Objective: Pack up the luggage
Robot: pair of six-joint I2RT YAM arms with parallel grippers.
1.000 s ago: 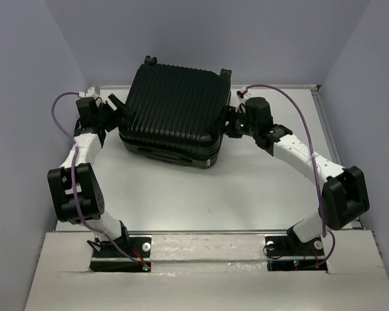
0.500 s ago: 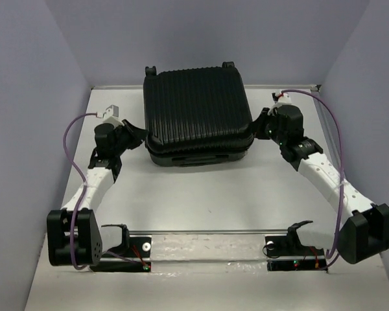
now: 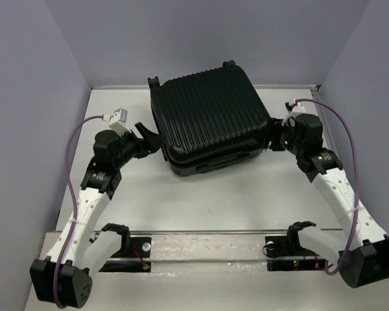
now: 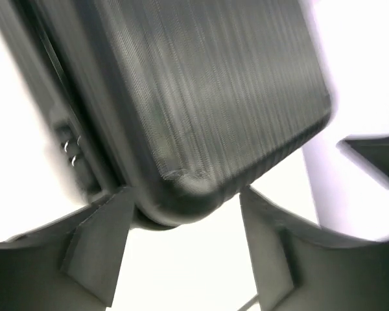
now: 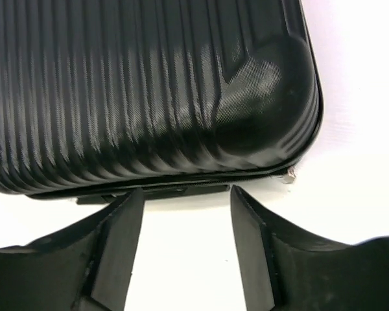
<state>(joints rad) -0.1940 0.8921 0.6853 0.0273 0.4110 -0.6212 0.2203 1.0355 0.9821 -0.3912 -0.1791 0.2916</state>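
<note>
Jaws of the left gripper [image 4: 185,194] and right gripper [image 5: 185,192] stood parted, gripping nothing, at either side of the closed black luggage [image 3: 211,116], which lay skewed, ribbed shell up, on the white surface [image 3: 201,201] between them.

- Robot lab test cell: plain lavender walls [image 3: 26,129] box in a white counter [image 3: 201,201].
- Left arm [image 3: 91,194] and right arm [image 3: 340,188] bolted to a rail [image 3: 207,231], bottom of frame; purple cables [image 3: 70,162] looped.

Pale lavender walls [image 3: 26,97] enclose a white table [image 3: 201,201] on three sides under even light
</note>
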